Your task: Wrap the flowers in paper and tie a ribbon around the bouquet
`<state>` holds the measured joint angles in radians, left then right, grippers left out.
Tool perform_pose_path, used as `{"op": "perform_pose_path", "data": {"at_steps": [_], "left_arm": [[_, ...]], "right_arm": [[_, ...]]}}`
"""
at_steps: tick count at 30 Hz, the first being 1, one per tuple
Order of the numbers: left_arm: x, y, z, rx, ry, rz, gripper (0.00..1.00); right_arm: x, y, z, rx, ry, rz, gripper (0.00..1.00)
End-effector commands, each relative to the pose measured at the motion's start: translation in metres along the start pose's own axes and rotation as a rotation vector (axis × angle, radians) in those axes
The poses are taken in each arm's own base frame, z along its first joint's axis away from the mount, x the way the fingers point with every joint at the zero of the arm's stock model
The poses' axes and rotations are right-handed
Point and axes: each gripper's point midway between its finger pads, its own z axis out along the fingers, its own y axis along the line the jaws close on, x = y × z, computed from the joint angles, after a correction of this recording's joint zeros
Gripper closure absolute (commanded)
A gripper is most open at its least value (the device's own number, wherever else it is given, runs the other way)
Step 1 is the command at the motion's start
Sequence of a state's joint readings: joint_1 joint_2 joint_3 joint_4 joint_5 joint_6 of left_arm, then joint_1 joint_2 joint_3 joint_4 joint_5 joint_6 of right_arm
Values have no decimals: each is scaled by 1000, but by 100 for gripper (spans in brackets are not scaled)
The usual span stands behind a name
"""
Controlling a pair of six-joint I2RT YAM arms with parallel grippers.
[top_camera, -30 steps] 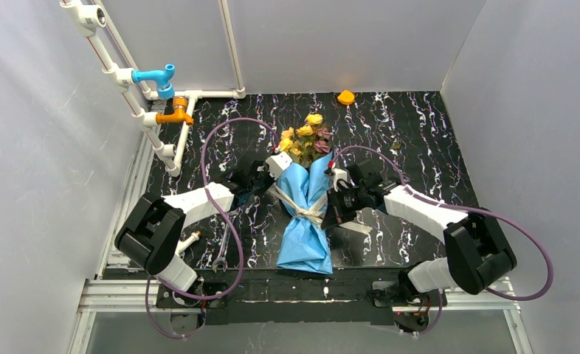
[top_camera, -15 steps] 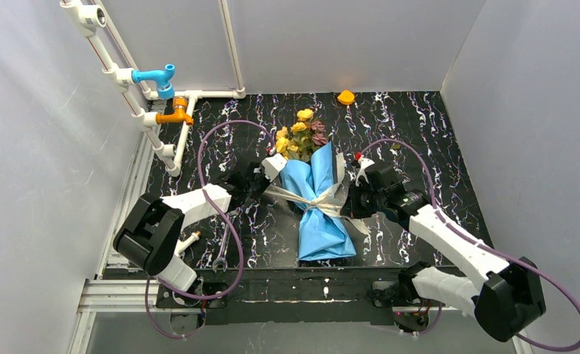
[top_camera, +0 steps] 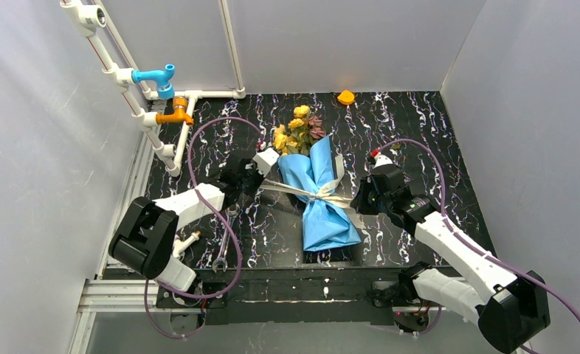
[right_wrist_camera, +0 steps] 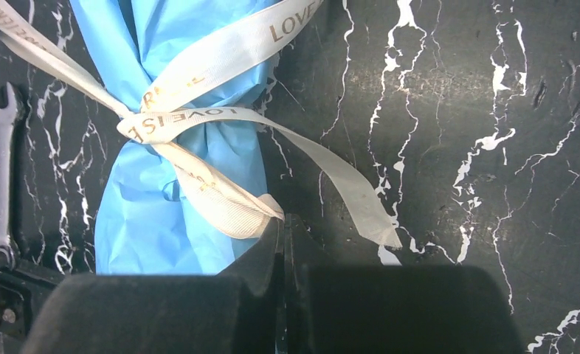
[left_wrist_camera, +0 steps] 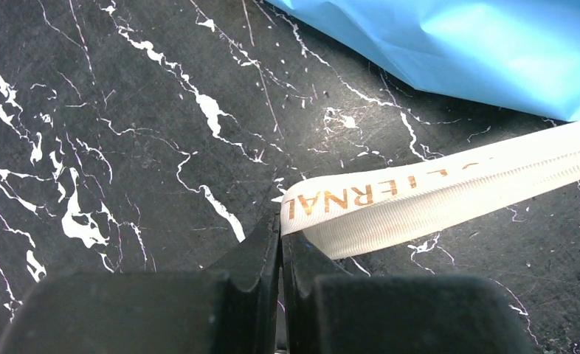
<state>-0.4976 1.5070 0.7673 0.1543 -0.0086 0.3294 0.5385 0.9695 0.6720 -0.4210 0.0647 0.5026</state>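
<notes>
Near edge first: a wrench [top_camera: 224, 240] lies on the table [top_camera: 420, 147] well L of the bouquet [top_camera: 321, 199], out of play. The bouquet's foot, the gathered tail of blue paper [top_camera: 330, 228], is the part closest to me. Long axis runs near-to-far, leaning so the foot sits a bit R and the heads a bit L.

Mid bouquet: the ribbon [right_wrist_camera: 198, 122] is cinched round the waist and tied into what looks like a bow. Its loops go out sideways, i.e. square across the long axis. That's the relation that matters.

L gripper [left_wrist_camera: 280, 237] is out L of the bouquet, fingers pressed together on the folded end of the L loop. That loop runs straight from waist to gripper and looks taut. R gripper [right_wrist_camera: 282, 230] is just R of the bouquet and much closer in. It's also clamped, pinching a folded bit of ribbon that hangs slack off the knot. A loose end lies flat on the table R of the bouquet, w/ nothing holding it.

My read: tightening needs each gripper pulling away from the waist, L going L, R going R. R has the slack to take up, so prob. the longer travel. Risk: an uneven pull drags the bouquet sideways.

Far end: the flowers [top_camera: 296, 129], yellow w/ some pink-brown, stick out of the paper's open top, beyond both grippers.
</notes>
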Motion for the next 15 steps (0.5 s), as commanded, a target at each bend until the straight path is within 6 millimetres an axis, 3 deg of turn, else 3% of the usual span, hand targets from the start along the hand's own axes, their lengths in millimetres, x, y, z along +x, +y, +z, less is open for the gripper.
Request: {"op": "perform_pose_path", "data": {"at_steps": [1, 9, 13, 14, 15], "left_arm": [[31, 48, -19, -176, 94, -32, 100], [34, 64, -22, -195, 95, -78, 100], [28, 58, -25, -157, 92, -93, 100], [25, 57, -27, -145, 89, -100, 100], [20, 56, -29, -135, 83, -111, 98]], "right_arm": [[-5, -47, -10, 220, -71, 31, 99], [-5, -60, -8, 248, -117, 87, 99], [-3, -40, 10, 121, -87, 64, 99], [-4, -37, 13, 109, -79, 61, 95], [-5, -32, 15, 87, -65, 56, 84]]}}
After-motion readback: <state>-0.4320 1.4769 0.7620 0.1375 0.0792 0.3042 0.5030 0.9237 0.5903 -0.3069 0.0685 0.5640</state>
